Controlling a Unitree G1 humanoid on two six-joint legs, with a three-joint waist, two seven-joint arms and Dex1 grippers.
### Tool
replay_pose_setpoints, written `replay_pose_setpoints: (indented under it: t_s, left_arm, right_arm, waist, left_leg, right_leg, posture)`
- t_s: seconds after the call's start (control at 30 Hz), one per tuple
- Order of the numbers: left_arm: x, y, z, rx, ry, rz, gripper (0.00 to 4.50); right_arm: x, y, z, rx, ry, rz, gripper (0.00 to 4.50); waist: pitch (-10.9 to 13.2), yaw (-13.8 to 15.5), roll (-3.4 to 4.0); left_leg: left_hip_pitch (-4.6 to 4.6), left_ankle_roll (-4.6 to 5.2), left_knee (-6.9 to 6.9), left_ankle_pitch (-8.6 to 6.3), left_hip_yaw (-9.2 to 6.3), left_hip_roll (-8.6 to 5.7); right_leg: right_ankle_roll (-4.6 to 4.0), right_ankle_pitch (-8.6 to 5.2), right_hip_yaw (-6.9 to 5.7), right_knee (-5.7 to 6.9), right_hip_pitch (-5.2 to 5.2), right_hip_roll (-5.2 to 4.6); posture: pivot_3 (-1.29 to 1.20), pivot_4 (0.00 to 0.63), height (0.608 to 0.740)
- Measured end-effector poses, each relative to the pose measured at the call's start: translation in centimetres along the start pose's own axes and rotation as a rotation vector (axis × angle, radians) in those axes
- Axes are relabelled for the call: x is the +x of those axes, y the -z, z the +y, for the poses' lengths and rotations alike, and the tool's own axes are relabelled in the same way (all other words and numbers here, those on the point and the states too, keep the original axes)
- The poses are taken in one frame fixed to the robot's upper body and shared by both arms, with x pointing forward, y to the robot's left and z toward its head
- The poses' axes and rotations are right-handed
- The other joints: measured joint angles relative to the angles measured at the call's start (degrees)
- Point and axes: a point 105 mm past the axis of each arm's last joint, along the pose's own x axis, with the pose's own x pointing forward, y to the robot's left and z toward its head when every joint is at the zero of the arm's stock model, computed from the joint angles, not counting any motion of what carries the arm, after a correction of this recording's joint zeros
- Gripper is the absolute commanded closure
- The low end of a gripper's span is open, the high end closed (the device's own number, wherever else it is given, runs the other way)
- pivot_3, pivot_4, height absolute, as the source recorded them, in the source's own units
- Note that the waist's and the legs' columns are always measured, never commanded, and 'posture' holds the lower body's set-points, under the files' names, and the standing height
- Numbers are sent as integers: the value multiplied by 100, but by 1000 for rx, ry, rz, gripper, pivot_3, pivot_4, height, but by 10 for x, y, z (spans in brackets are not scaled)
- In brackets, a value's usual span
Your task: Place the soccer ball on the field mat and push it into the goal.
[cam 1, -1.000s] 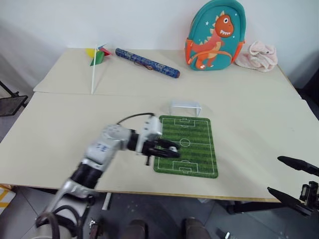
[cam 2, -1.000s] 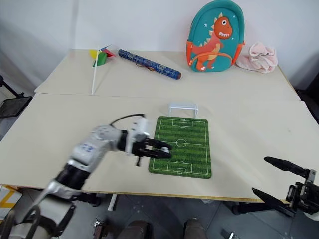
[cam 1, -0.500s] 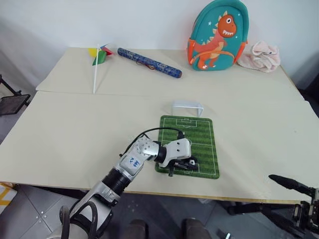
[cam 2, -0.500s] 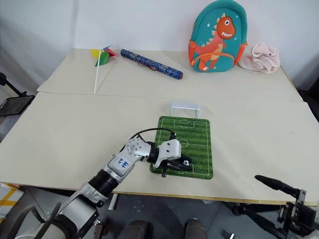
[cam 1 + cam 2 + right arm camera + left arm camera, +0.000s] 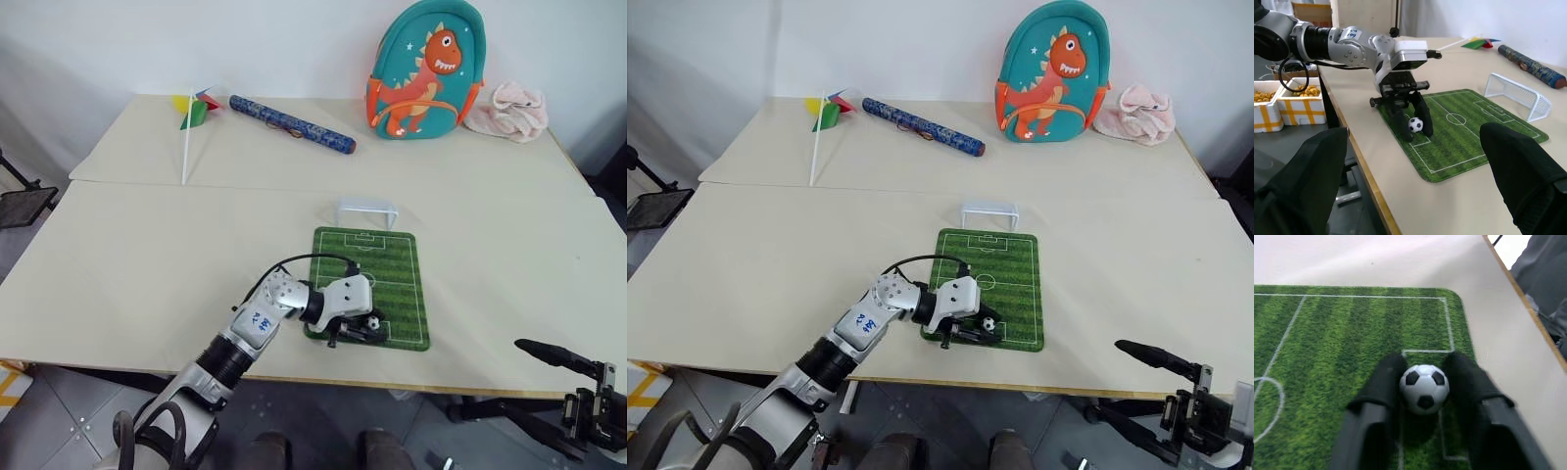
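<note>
the soccer ball (image 5: pixel 1424 387) is seen resting on the field mat (image 5: pixel 392 274), in the penalty box at the mat's 6 o'clock end. the left gripper (image 5: pixel 1423 377) is set around it, fingers (image 5: pixel 1383 382) slightly apart, one on each side, just beside the ball. the goal (image 5: pixel 366 211) is stood at the mat's 12 o'clock edge. the right gripper (image 5: pixel 1136 384) is held off the table at 4 o'clock, fingers spread apart.
</note>
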Motion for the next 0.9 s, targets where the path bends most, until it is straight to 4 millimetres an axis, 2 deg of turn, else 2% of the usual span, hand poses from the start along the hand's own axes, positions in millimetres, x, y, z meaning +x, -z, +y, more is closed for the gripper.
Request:
replay_pose_setpoints:
  t_s: [0.03, 0.4, 0.47, 0.53, 0.73, 0.8, 0.9]
  left_arm:
    - [0, 0, 0, 0, 2, 0, 1527]
    - [-3, 0, -2, 8, -1, -22, 1527]
    - [-6, -5, 0, 11, -15, -48, 1527]
    - [-13, -17, 5, 15, -44, -119, 1527]
    - [-51, -60, 11, 45, -87, -330, 1527]
    - [-72, -56, 3, 63, -55, -309, 1527]
    - [-100, -22, -15, 20, -26, -196, 2125]
  right_arm:
    - [1, 1, 0, 3, -5, -2, 0]
    - [-6, 9, 1, 30, 23, 20, 0]
    - [-7, 11, 2, 40, 25, 24, 0]
    - [-8, 14, 3, 54, 30, 26, 0]
    - [-9, 21, 7, 95, 31, 34, 0]
    - [-9, 21, 8, 95, 31, 34, 0]
    - [-9, 20, 7, 81, 31, 31, 0]
  waist:
    - [0, 0, 0]
    - [0, -1, 0]
    - [0, 0, 0]
    - [0, 0, 0]
    - [-1, -17, 1]
    - [-3, -57, 5]
    - [-4, -91, 15]
  left_leg:
    - [0, 0, 1, 0, 0, 0]
    - [0, 1, 1, 0, 0, 0]
    - [-1, 1, 1, 0, 0, 0]
    - [-2, 1, 2, 0, -2, 0]
    - [0, 0, -1, 1, -2, 4]
    - [12, -2, -10, 1, 1, 8]
    - [34, -3, -20, 1, 3, 8]
  right_leg:
    - [0, 0, 0, 0, 0, 0]
    - [0, 0, 0, -1, 1, 0]
    - [0, 0, 0, -1, 1, -1]
    - [0, 0, 0, -1, 1, -2]
    - [0, 0, -1, -1, 0, 0]
    - [-3, -1, 0, 0, 2, 1]
    - [-8, -4, 2, -1, 20, -1]
  posture:
    - [0, 150, 740]
    - [0, 150, 740]
    - [0, 150, 740]
    - [0, 150, 740]
    - [0, 150, 740]
    - [0, 150, 740]
    - [0, 150, 740]
